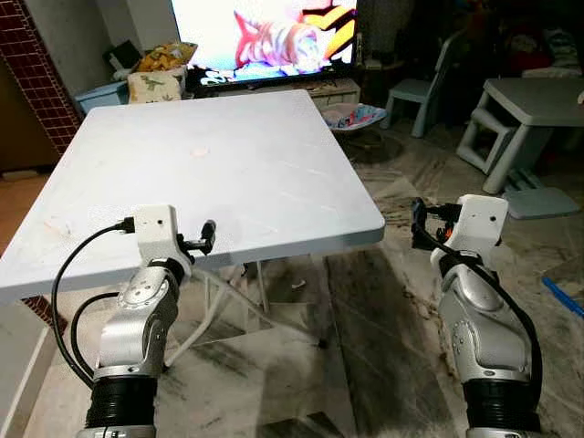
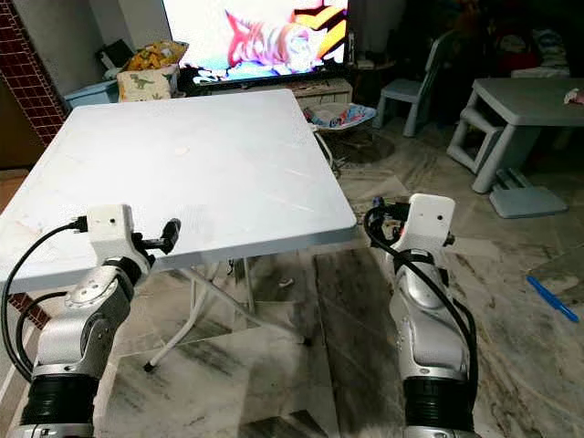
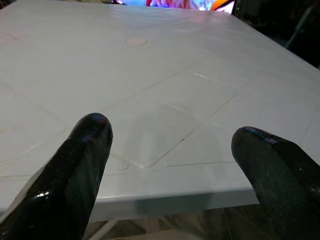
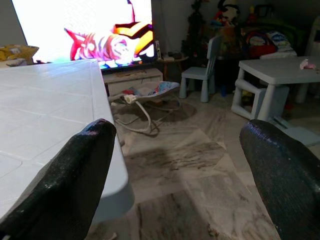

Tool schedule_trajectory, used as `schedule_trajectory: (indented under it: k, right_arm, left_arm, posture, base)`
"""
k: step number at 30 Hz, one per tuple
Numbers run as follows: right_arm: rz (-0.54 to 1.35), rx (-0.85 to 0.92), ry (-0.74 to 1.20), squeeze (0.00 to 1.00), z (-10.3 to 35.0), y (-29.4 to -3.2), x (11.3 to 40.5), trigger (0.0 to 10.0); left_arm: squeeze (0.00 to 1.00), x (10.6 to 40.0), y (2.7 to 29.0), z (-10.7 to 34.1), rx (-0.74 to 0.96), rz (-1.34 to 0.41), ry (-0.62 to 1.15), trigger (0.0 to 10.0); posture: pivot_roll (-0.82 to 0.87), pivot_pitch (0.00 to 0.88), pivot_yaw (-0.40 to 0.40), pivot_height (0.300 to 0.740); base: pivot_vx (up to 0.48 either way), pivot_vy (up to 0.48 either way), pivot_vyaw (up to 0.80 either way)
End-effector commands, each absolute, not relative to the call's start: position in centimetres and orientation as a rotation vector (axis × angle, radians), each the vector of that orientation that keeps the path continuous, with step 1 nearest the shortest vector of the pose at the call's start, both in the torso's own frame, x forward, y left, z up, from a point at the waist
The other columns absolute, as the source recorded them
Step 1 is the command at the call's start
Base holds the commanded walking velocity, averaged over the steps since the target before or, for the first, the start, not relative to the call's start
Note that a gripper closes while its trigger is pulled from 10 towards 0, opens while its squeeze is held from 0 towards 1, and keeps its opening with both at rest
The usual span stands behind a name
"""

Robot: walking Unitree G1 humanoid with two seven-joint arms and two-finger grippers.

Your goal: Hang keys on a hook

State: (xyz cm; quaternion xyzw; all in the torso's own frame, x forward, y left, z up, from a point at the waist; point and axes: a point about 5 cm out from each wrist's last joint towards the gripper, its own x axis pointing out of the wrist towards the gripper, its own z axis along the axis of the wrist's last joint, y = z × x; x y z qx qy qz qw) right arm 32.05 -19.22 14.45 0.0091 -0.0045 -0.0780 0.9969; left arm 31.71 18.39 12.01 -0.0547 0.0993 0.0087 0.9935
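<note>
A white plastic folding table stands before me, its top bare apart from a small round mark. My left gripper is held at the table's near edge, fingers open, with nothing between them. My right gripper hovers over the floor just right of the table's near right corner, also open and holding nothing; in the right wrist view its fingers frame the table edge and the room beyond.
A lit television stands behind the table, with a baby bouncer on the floor below it. At the right are a pale child's chair and a low child's table. The marble floor is open on the right.
</note>
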Motion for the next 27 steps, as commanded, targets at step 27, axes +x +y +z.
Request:
schedule_trajectory:
  k: [27]
  right_arm:
    - [-0.195,-0.040,0.542,0.00,-0.1,-23.8,27.8,10.0]
  left_arm:
    - [0.00,24.9,23.1,-3.4,0.140,0.007,0.791,10.0]
  posture:
    - [-0.04,0.000,0.021,0.740]
  base:
    - [0.000,0.000,0.00]
